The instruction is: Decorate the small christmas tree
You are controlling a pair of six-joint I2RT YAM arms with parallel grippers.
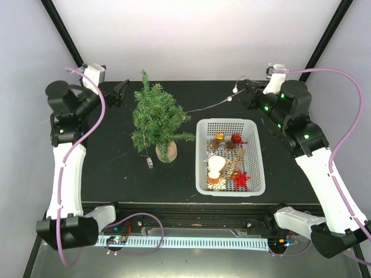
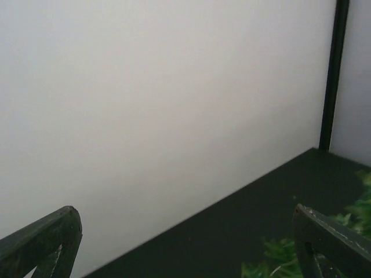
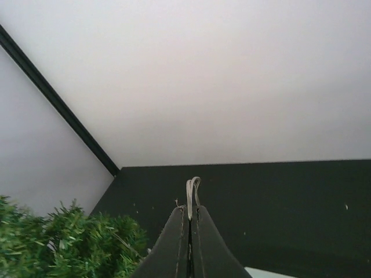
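Observation:
The small christmas tree (image 1: 155, 119) stands on its round wooden base (image 1: 166, 152) at the table's middle left. A thin light wire (image 1: 208, 105) runs from its branches to my right gripper (image 1: 247, 92), which is raised at the back right. In the right wrist view that gripper (image 3: 189, 211) is shut on a loop of the wire (image 3: 193, 191), with the tree (image 3: 64, 243) at lower left. My left gripper (image 1: 119, 92) is open and empty at the back left of the tree. In the left wrist view its fingers (image 2: 43, 240) are wide apart, with branch tips (image 2: 278, 258) at lower right.
A white basket (image 1: 255, 156) right of the tree holds several ornaments, among them a red star (image 1: 241, 179) and a pale bell (image 1: 215, 165). A small tag on the wire (image 1: 149, 163) lies in front of the tree. White walls and black frame posts (image 2: 333, 75) enclose the back.

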